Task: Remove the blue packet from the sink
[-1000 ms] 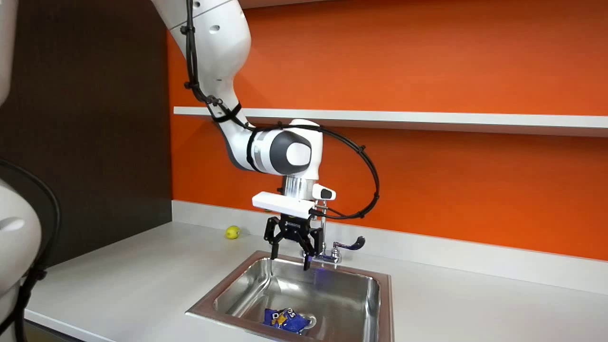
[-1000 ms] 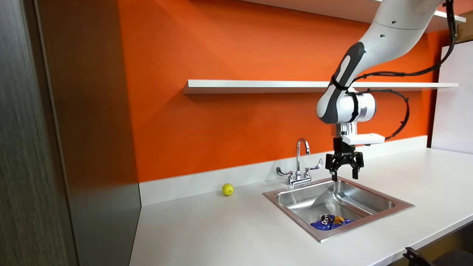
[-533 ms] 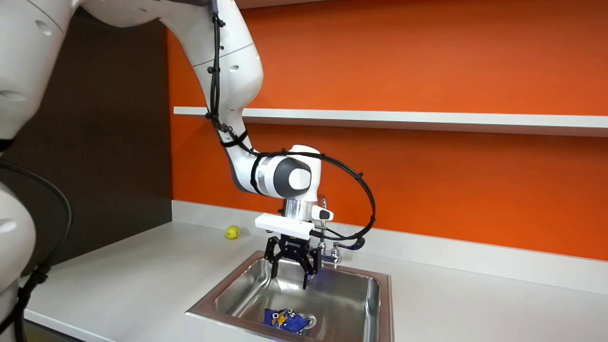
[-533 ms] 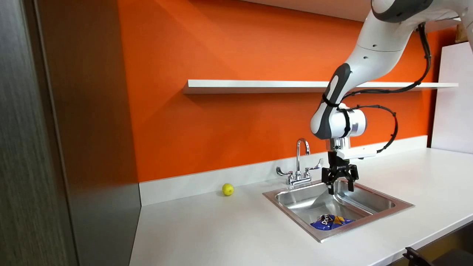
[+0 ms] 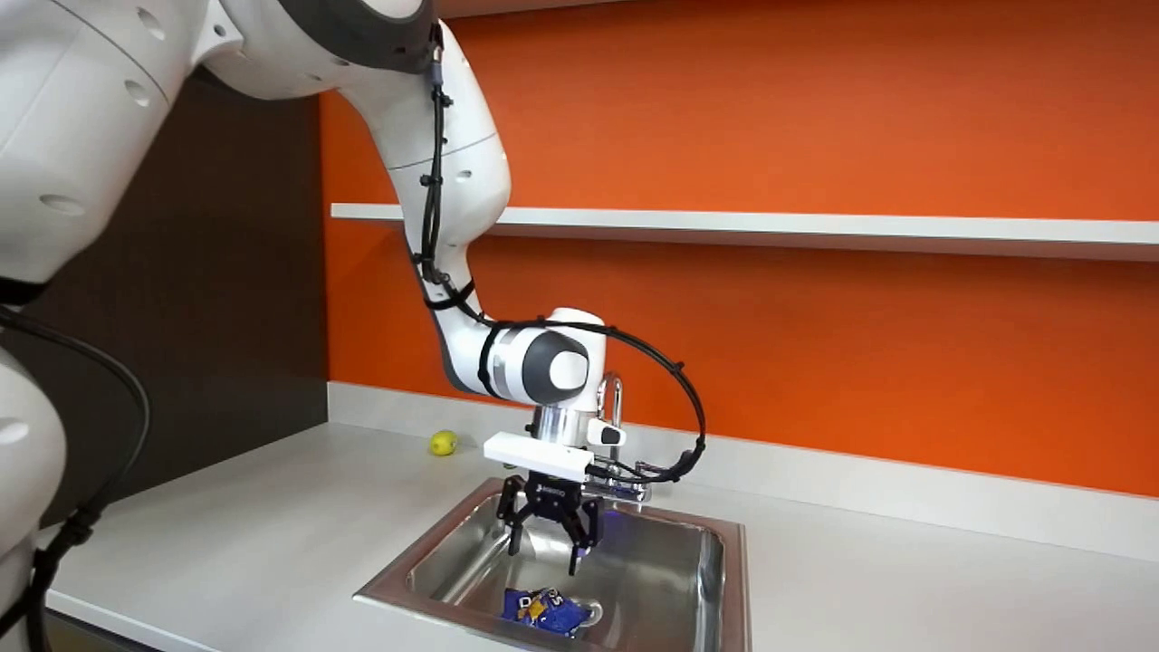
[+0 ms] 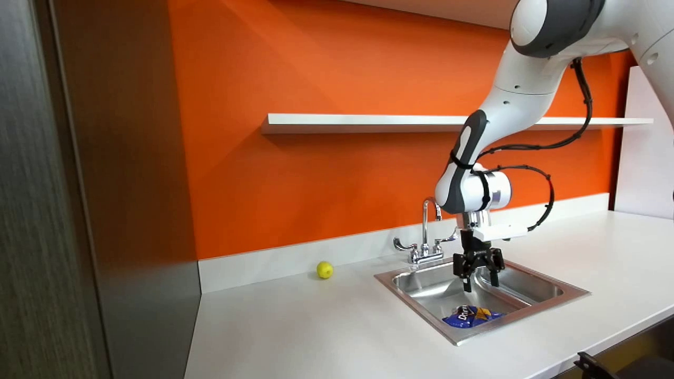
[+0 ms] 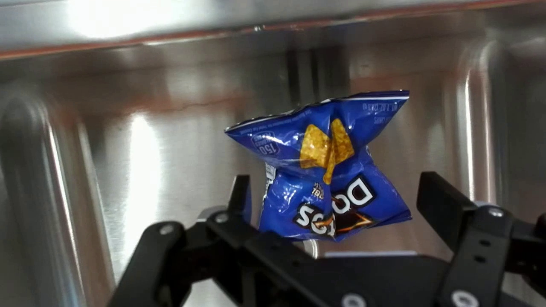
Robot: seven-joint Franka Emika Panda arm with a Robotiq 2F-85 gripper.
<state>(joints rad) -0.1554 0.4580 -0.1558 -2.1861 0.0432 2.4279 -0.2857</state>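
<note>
The blue chip packet (image 5: 549, 612) lies on the sink floor, near the sink's front side, in both exterior views (image 6: 470, 317). In the wrist view the packet (image 7: 290, 200) is creased in the middle, with orange chips and white letters on it. The steel sink (image 5: 735, 580) has a flat rim. My gripper (image 5: 543, 558) points down, open and empty, over the sink and above the packet, apart from it. It also shows in an exterior view (image 6: 481, 286). In the wrist view the gripper's (image 7: 335, 183) fingers stand wide, either side of the packet's lower half.
A chrome faucet (image 6: 425, 231) with lever handles stands behind the sink. A yellow lemon (image 6: 325, 270) sits on the white counter (image 6: 295, 337) near the back wall. A white shelf (image 5: 815, 225) runs along the orange wall above. A drain ring (image 5: 594, 613) shows beside the packet.
My gripper has moved down from above the sink's back edge into the sink opening, closer to the packet. It has stayed open. The packet has not moved.
</note>
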